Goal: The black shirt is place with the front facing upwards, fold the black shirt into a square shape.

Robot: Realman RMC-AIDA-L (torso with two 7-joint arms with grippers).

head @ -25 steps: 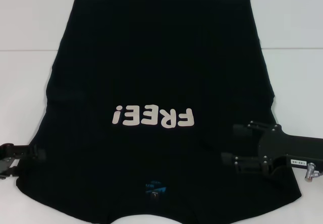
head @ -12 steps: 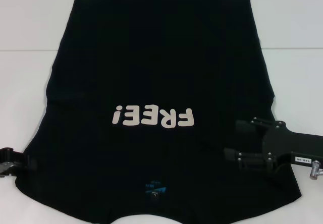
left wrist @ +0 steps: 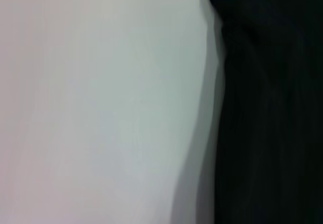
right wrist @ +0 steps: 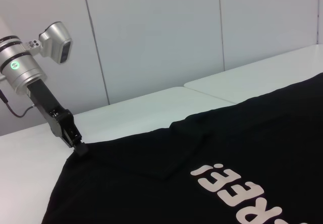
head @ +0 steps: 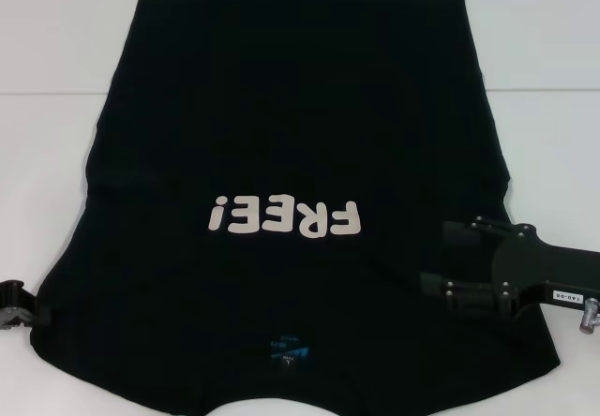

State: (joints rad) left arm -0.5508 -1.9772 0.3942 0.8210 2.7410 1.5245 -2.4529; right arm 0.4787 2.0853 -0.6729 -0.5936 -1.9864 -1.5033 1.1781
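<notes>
The black shirt point(head: 300, 135) lies flat on the white table point(head: 56, 51), cream "FREE!" lettering point(head: 284, 217) facing up and the small blue neck label point(head: 287, 349) near the front edge. Both its sides look folded inward; a folded flap point(right wrist: 176, 148) shows in the right wrist view. My right gripper point(head: 448, 258) hovers open over the shirt's right side, holding nothing. My left gripper point(head: 17, 305) sits at the shirt's left edge, mostly out of frame; in the right wrist view the left gripper point(right wrist: 79, 150) points down beside the cloth edge point(left wrist: 217, 108).
A table seam point(head: 544, 90) runs across behind the shirt's middle. White wall panels point(right wrist: 151, 37) stand beyond the table. Bare white table point(left wrist: 101, 108) lies to the left of the shirt.
My left gripper has moved slightly leftward and is closing at the shirt's edge. My right gripper has barely moved, still open.
</notes>
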